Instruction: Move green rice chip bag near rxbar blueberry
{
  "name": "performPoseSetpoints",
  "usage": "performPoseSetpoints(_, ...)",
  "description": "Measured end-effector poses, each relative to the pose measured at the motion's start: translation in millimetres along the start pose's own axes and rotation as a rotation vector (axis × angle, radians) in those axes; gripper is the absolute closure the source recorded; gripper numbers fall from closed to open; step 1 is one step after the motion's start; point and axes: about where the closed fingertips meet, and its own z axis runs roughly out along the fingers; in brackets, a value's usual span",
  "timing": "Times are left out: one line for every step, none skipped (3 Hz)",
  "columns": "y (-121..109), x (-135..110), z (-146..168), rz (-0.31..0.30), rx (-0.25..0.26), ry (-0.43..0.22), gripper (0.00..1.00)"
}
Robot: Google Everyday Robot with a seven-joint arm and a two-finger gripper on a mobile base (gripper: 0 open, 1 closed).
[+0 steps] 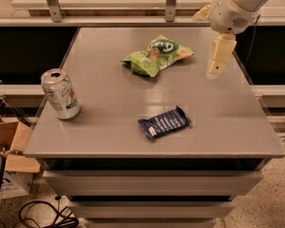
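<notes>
The crumpled light-green foil snack bag lies on the far half of the grey flat-topped bench, a little right of the middle. Its skin is creased and shiny and its ends are pinched. Near its upper end sits a dark round logo with a white curled mark inside; the mark cannot be read as a word. Orange-tan chip pictures show beside the logo and toward the bag's left end.

The small flat dark navy-blue bar wrapper lies nearer the front edge, well apart from the bag, and is turned at a slant with its right end farther back. White lettering runs in lines across its face, too small to read, and its ends are crimped.

A silver soda can with green and reddish markings stands upright at the bench's left edge, top opened. No word on it is legible.

The cream-coloured pincer hangs from the white arm at the upper right, above the bench's right side. It is to the right of the bag and not touching it. It is wide open, and it holds nothing that can be seen.

A brown cardboard box sits on the floor at the left, with dark cables below it.
</notes>
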Motion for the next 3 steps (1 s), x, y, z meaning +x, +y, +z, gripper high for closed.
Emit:
performPoseSetpoints(-22.1,-9.0,25.6,-0.07,-0.008,-0.024,0.0)
performPoseSetpoints(-36.1,-26.4,43.5,-0.152,-0.015,-0.052,0.0)
performPoseSetpoints(-44.4,-44.3,58.6,-0.239,-0.024,-0.069,0.0)
